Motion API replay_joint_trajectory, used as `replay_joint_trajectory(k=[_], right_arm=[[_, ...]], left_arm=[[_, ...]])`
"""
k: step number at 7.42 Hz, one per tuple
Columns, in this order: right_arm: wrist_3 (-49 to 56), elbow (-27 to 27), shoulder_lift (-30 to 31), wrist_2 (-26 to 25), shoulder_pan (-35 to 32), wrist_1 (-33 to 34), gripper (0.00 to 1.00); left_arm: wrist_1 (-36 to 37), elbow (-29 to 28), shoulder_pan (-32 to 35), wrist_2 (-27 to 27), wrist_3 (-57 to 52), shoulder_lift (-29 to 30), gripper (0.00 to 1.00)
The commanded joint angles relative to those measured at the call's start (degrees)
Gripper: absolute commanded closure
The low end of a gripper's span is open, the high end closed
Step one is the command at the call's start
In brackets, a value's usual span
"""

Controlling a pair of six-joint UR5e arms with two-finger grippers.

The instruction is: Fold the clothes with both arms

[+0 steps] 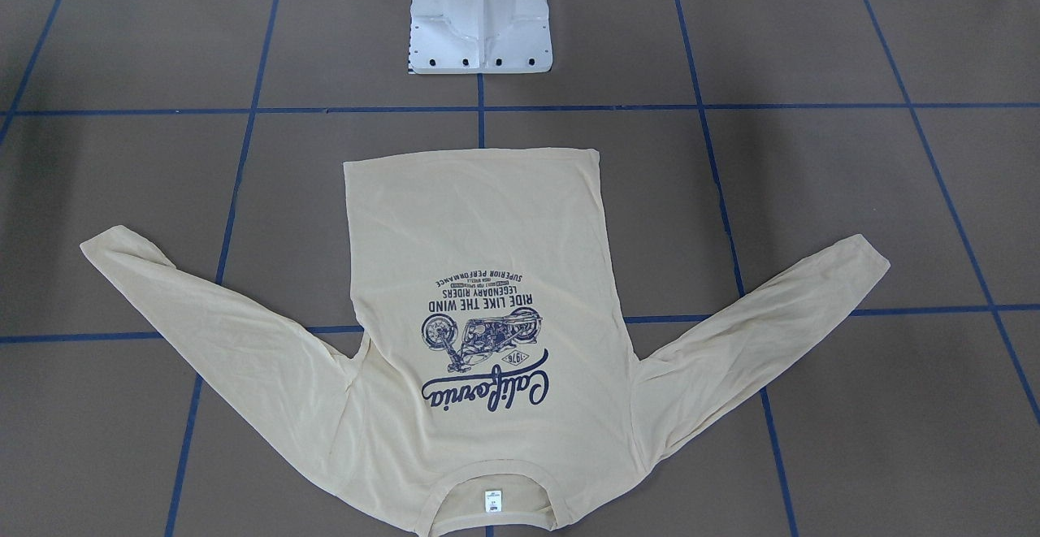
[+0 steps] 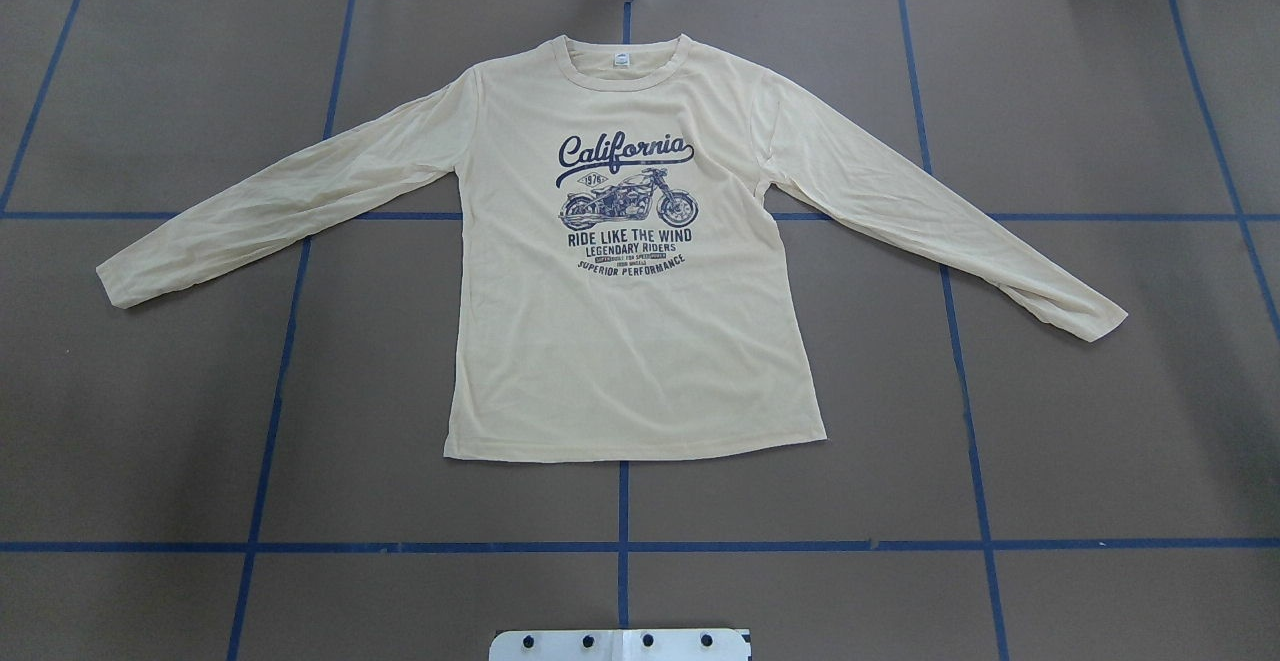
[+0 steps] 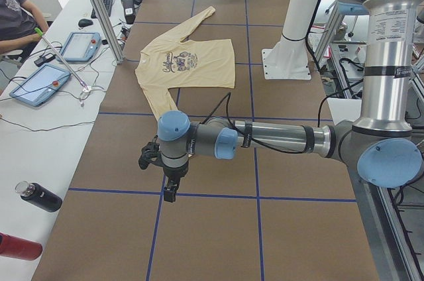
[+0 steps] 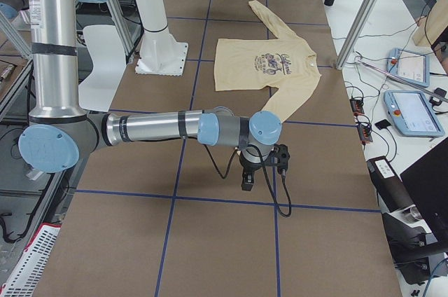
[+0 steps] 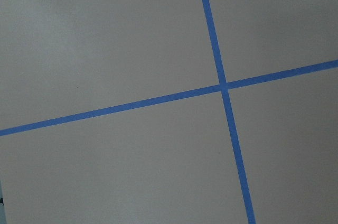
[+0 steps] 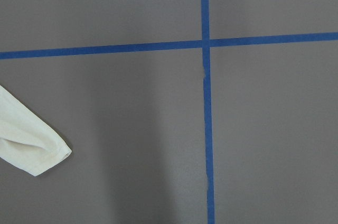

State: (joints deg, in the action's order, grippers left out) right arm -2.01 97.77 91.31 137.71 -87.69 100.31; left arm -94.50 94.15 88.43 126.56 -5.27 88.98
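Overhead exterior shows a brown table gridded with blue tape, a white pedestal base at its near edge, and the cream T-shirt flat mid-table, print up, collar far, sleeves spread left and right. Side views show the left gripper and right gripper over bare table beyond the sleeve ends; whether either is open I cannot tell.
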Motion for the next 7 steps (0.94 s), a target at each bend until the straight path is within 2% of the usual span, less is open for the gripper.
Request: replay_joint_trajectory(k=[1, 3, 4, 5, 7], right_arm=[[0.4, -0.1, 0.0, -0.3, -0.4, -0.1, 0.0], [-0.6, 0.0, -0.3, -0.7, -0.4, -0.1, 0.0], [-0.4, 0.6, -0.8, -0.4, -0.4, -2.4, 0.0], [-0.5, 1.2, -1.1, -0.2, 0.9, -6.8, 0.0], [-0.8, 1.9, -2.2, -0.6, 6.9, -10.8, 0.0]], left_arm=[[0.0, 0.2, 0.0, 0.2, -0.1, 0.1, 0.0], [-0.3, 0.2, 0.0, 0.0, -0.1, 0.1, 0.0], [-0.7, 0.2, 0.0, -0.2, -0.1, 0.7, 0.0], [-0.7, -0.3, 0.0, 0.1, -0.1, 1.7, 0.0], [-1.0, -0.5, 0.0, 0.9, -0.4, 3.7, 0.0]])
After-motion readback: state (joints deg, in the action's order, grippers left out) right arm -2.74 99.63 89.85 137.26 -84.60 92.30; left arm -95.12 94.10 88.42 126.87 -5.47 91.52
